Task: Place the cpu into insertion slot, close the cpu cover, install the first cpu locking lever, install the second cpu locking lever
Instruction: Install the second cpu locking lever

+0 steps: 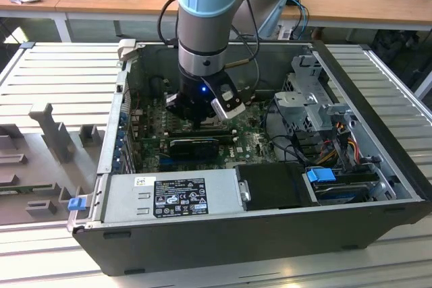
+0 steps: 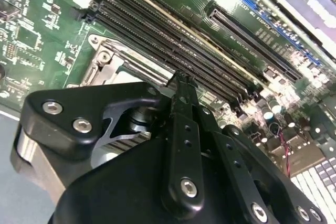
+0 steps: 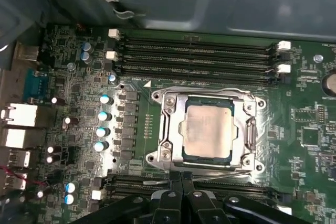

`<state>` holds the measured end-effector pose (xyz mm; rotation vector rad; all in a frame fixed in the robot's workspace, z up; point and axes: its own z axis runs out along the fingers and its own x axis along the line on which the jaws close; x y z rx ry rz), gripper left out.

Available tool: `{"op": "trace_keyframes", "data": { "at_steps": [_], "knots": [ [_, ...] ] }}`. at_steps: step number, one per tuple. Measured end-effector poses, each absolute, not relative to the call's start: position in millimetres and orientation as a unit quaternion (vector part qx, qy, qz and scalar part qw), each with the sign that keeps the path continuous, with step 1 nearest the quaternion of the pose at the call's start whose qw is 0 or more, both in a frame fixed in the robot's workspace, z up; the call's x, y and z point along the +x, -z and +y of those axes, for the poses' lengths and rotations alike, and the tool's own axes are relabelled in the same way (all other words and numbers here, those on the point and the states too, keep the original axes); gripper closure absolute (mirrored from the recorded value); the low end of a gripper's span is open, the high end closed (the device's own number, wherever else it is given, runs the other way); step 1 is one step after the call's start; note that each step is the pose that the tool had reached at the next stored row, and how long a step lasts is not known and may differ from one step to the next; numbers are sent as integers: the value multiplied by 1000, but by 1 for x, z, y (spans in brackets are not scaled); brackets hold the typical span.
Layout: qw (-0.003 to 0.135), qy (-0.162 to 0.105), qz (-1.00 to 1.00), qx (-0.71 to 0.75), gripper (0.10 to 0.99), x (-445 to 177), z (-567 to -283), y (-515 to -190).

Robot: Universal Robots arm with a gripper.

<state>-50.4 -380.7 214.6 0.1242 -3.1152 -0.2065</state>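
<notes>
While black gripper [image 3: 181, 178] hangs with fingers pressed together, nothing between them, at edge of silvery-framed square insertion slot [image 3: 164, 153], flat silver-topped cpu [image 3: 206, 131] sits inside slot. Thin silvery window-frame cpu cover [image 3: 248, 129] lies shut over it. Green circuit board [image 3: 310, 135] fills floor of open dark computer case [image 1: 378, 133].

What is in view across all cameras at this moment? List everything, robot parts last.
computer case: one, black, open on a slatted grey table.
motherboard: one, green, inside the case.
cpu: one, silver-grey, seated in the insertion slot.
cpu cover: one, silvery, closed around the cpu.
memory slots: several, long, black, beside the socket.
power supply: one, grey, near case edge.
arm: one, grey and blue, reaching into the case.
gripper: one, black, fingers together at the socket's edge.
</notes>
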Motion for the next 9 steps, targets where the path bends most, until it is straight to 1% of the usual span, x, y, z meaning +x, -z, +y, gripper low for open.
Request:
{"op": "trace_keyframes", "data": {
  "at_steps": [3,9],
  "knots": [
    [9,72,-996,43,980,-55,-382,-211],
    [8,98,-994,46,980,-64,-388,-208]
  ]
}}
